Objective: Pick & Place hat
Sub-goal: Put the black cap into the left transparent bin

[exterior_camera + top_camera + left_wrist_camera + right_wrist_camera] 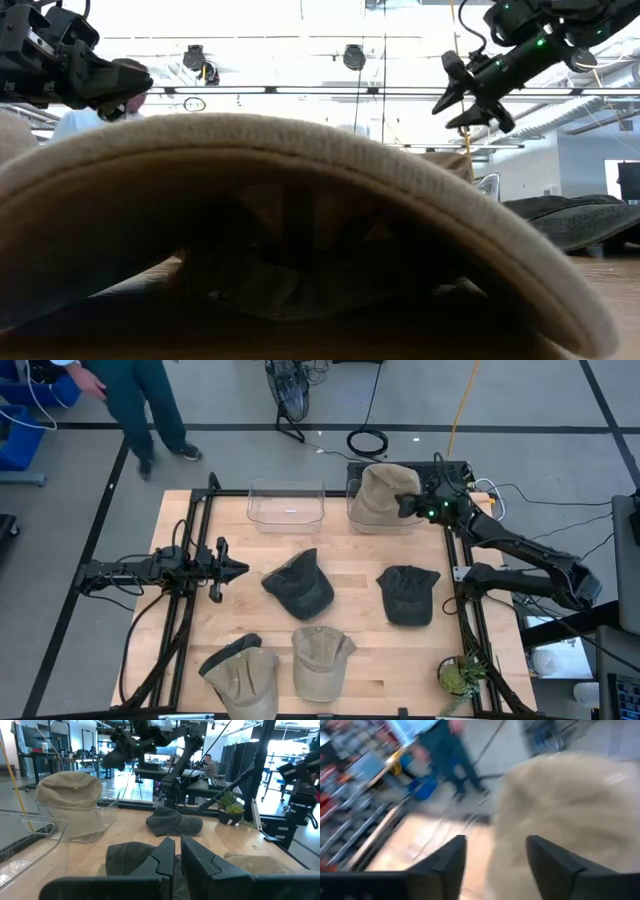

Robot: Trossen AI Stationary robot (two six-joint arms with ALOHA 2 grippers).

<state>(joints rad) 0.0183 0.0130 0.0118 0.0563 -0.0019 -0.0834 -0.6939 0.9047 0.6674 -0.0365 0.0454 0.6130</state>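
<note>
Wooden table [350,690] holds unlabelled hats; right tool [408,506], fingers apart, above tan hat [382,495].

Six hats show around the table [350,575]: three tan [385,495] [322,658] [245,675] and three dark [299,585] [408,593]. Two clear bins [287,505] sit at its far edge, one tan hat in the right-hand one. One plant [460,675], probably potted, stands at its near right corner.

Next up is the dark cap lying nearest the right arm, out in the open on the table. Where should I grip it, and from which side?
Probably take the dark cap by its crown, coming straight down from above with the right gripper, which now hangs open at the tan hat in the clear bin. The cap lies flat on the wood with its brim low against the table, so the raised, soft crown gives more to pinch.
</note>
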